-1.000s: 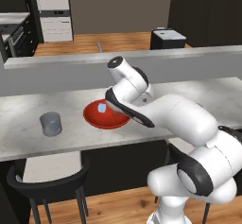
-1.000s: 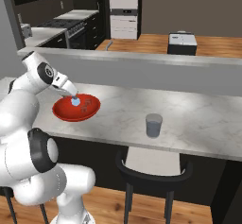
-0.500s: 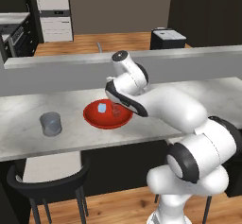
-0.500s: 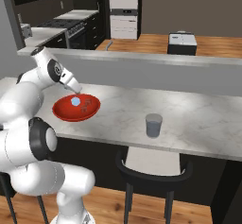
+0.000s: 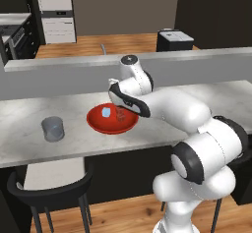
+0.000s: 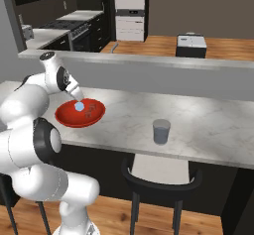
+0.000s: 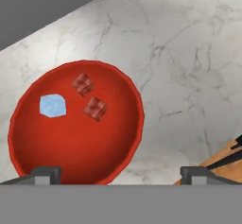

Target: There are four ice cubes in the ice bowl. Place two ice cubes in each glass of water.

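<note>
Item: ice bowl [image 7: 71,138], wide glossy red, on the marble counter [image 5: 29,138], left of the counter's middle in the right base view. Contents as seen from the hand: one pale blue ice cube [image 7: 52,105] toward the bowl's far-left side, and two see-through cubes [image 7: 90,97] just beside each other near it, tinted red by the bowl. A fourth cube could not be made out.

Item: glasses of water [image 6: 161,131], short grey tumblers, standing well apart from the bowl near the counter's front edge. Two tumblers were visible, one on each side of the bowl.

Item: gripper [image 7: 118,175], above the bowl's near rim, jaws spread fully wide and holding nothing.

Handling note, as judgement: the step was the approach to a first cube. The blue cube lay apart from the pair and looked the easiest pick; centre the fingers over it, descend straight, and close gently, since a slick cube on a curved glossy bowl may well skid aside.
</note>
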